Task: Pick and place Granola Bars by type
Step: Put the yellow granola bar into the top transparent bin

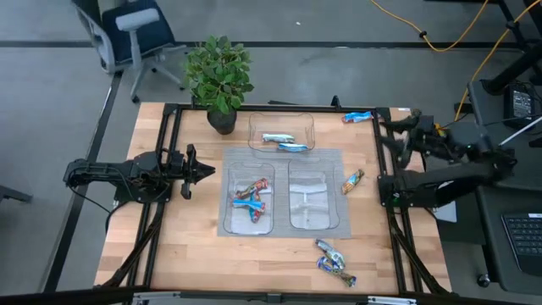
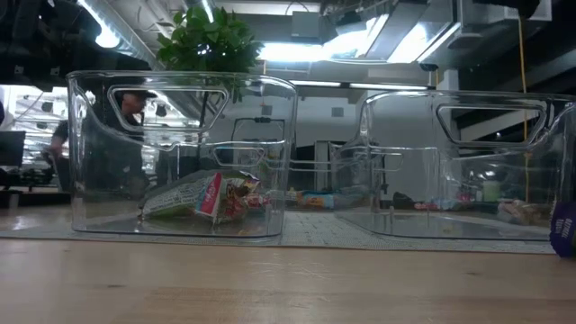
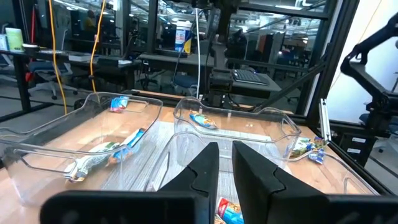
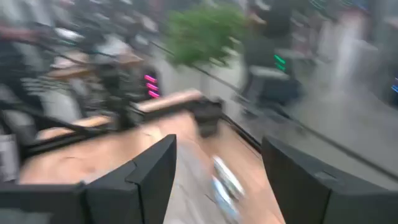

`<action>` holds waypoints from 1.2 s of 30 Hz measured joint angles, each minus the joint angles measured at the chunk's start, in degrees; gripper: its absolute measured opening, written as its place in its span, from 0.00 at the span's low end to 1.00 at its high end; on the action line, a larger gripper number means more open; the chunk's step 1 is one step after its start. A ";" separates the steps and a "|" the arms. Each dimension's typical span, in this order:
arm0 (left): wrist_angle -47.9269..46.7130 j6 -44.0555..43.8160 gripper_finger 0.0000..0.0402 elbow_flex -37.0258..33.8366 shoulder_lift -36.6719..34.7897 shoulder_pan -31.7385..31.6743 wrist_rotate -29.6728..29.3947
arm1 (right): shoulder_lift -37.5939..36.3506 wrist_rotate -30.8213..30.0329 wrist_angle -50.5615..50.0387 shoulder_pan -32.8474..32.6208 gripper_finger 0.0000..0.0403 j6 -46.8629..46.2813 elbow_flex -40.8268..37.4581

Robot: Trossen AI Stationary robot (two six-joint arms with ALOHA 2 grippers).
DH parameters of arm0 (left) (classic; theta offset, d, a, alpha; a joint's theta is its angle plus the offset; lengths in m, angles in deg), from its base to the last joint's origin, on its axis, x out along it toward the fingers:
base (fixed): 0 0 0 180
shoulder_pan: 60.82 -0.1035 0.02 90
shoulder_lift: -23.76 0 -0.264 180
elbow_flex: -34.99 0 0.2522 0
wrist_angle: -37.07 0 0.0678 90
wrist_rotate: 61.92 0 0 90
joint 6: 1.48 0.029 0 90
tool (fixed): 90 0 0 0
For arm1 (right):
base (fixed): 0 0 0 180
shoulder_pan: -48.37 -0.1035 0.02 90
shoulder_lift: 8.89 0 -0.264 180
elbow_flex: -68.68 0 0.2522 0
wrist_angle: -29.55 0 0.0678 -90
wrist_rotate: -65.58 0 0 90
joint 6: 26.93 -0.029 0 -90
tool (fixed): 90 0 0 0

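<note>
High view shows the wooden table bearing three clear plastic trays on a grey mat: the left tray holds bright blue and red wrapped granola bars, the far tray holds pale silvery bars, and the right tray holds none. Other bars lie loose: a blue one at the far edge, an orange-brown one beside the right tray, and dark crinkly ones near the front. The left gripper hovers just left of the trays, jaws nearly pressed together and holding nothing, while the right gripper is at the table's far right corner, jaws spread, empty.
</note>
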 joint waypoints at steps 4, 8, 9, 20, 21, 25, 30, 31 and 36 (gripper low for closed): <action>-0.02 0.00 0.09 0.00 0.00 -0.02 0.00 | 7.27 -6.48 -15.25 0.02 0.58 -9.67 9.73; -0.01 0.00 0.09 0.00 0.00 0.00 0.00 | 14.22 -6.12 -24.79 0.02 0.58 -15.31 17.49; -0.02 0.00 0.09 0.00 0.00 -0.02 0.00 | 15.56 -5.15 -25.47 0.02 0.58 -15.24 18.91; -0.02 0.00 0.09 0.00 0.00 -0.02 0.00 | 23.80 16.72 -11.21 -0.01 0.58 5.61 24.51; -0.02 0.00 0.09 0.00 0.00 -0.02 -0.01 | 24.23 17.63 -10.48 -0.01 0.58 5.92 24.50; -0.02 0.00 0.10 0.00 0.00 -0.02 -0.02 | 25.56 19.52 -9.22 0.00 0.58 5.80 24.45; -0.02 0.00 0.10 0.00 0.00 -0.02 -0.02 | 27.84 14.82 -8.64 0.02 0.58 4.90 24.40; -0.02 0.00 0.10 0.00 0.00 0.00 0.00 | 28.25 14.65 -8.75 0.02 0.59 4.21 24.40; -0.02 0.00 0.09 0.00 0.00 0.00 -0.02 | 31.44 8.17 -10.47 0.47 0.58 6.65 24.40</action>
